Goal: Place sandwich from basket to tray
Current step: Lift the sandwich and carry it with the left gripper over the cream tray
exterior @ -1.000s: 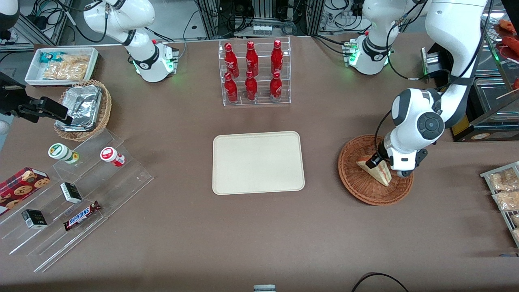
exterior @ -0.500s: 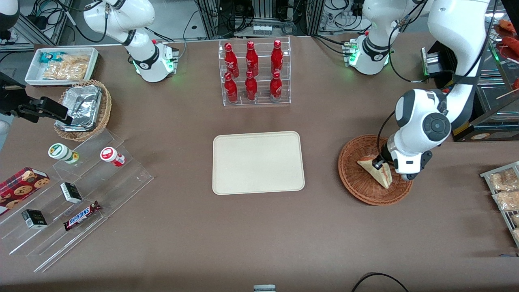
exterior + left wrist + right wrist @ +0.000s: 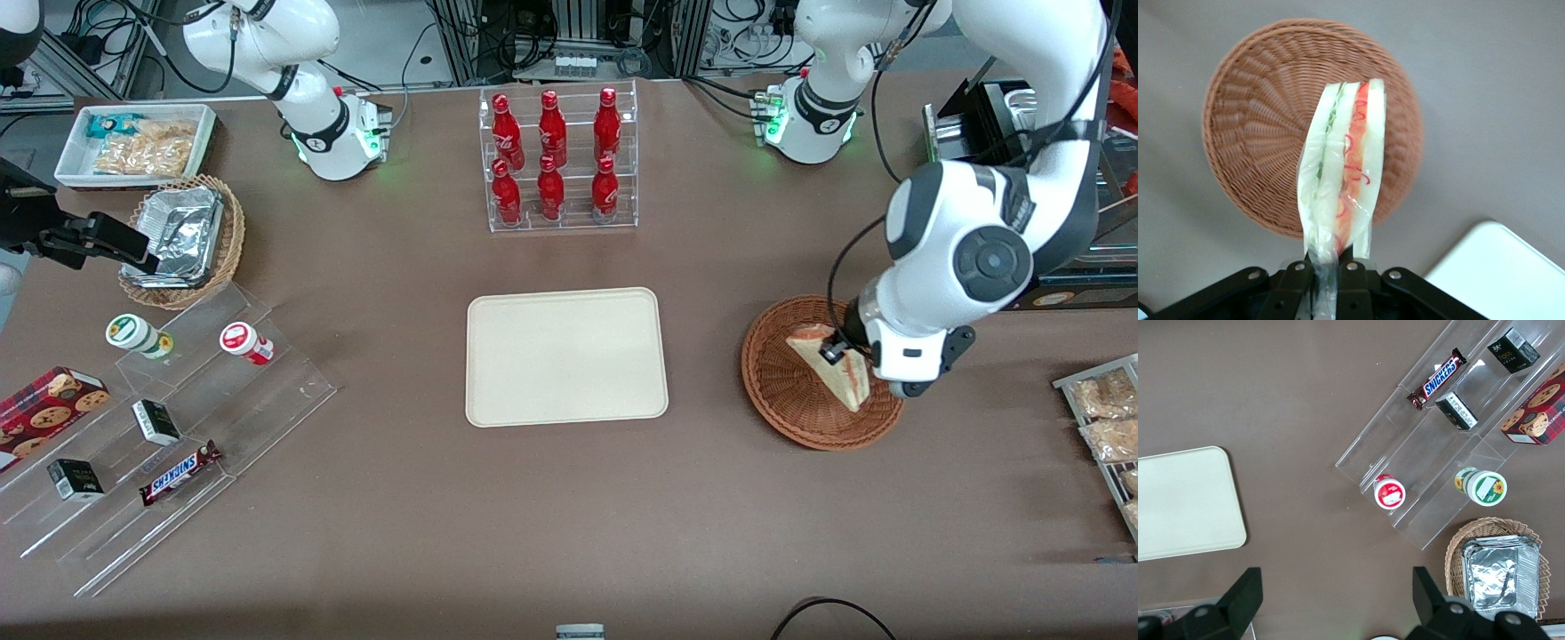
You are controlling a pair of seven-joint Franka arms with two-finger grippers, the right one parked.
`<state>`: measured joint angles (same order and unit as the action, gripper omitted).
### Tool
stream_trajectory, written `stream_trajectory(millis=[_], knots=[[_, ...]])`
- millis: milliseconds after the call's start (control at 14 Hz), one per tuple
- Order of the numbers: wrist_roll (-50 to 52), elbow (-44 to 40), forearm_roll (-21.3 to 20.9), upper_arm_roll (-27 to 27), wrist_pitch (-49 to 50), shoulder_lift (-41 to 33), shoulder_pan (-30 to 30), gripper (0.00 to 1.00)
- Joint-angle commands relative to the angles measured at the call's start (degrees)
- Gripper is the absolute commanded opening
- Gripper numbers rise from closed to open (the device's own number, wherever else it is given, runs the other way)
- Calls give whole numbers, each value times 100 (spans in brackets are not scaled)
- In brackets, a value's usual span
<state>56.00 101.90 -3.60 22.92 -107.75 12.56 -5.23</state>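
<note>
My left gripper is shut on the wrapped edge of the sandwich, a pale bread wedge with red-orange and green layers. It holds the sandwich lifted clear above the round reddish-brown basket. In the left wrist view the sandwich hangs out from the gripper over the empty basket, and a corner of the cream tray shows. The flat cream-beige tray lies bare at the table's middle, toward the parked arm's end from the basket.
A clear rack of red bottles stands farther from the camera than the tray. A tan basket with foil containers, a white snack bin and a clear stepped shelf of snacks lie toward the parked arm's end. Snack packets lie toward the working arm's end.
My left gripper has risen with the sandwich in it, lifting it off the basket's floor. The arm's wrist has moved up and slightly toward the working arm's end.
</note>
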Motion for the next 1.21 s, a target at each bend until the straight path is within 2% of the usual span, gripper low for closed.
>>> stream_trajectory(millis=[0,71,214,357,643,857,1143], knots=[[280,-408,-342,746,176,185,5,5],[306,-486,-448,1010,167,290,118,6],[324,-697,-667,1048,149,675,687,6],[428,-1257,-835,1040,140,1333,1276,6],[1237,-2322,-1721,1022,62,2504,2235,7],[1264,-2368,-1951,1004,-491,2883,2631,7],[1264,-2385,-2197,908,-764,3191,2984,8]])
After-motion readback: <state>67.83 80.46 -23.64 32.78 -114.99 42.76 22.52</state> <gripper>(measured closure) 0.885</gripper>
